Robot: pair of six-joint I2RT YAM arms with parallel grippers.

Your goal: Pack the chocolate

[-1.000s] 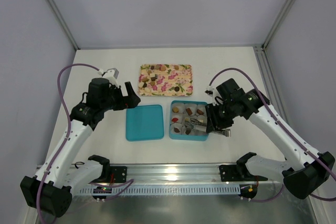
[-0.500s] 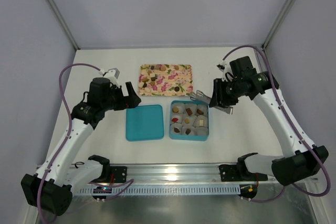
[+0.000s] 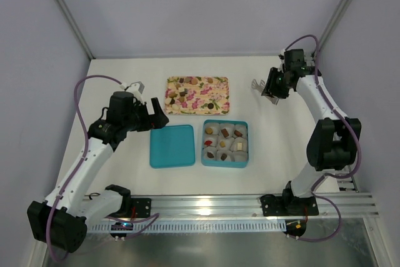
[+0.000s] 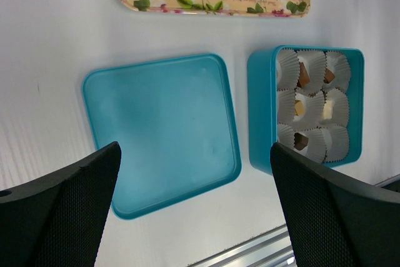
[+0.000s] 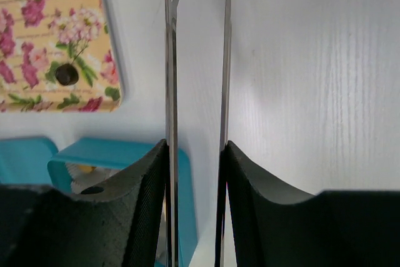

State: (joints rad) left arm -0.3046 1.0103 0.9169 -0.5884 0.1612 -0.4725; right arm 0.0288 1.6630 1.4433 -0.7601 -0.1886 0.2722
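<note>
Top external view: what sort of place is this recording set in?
Probably a lab robot cell, not a kitchen: a white table boxed in by plain grey walls, two arms bolted to a metal rail, and chocolate staged in a box.

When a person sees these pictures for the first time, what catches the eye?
The teal box in the middle stands out, its paper cups holding chocolate, with its lid lying flat to its left. Behind them lies a flowered tray with a few pieces more. At the far right, the right pincer grips thin metal tongs.
</note>
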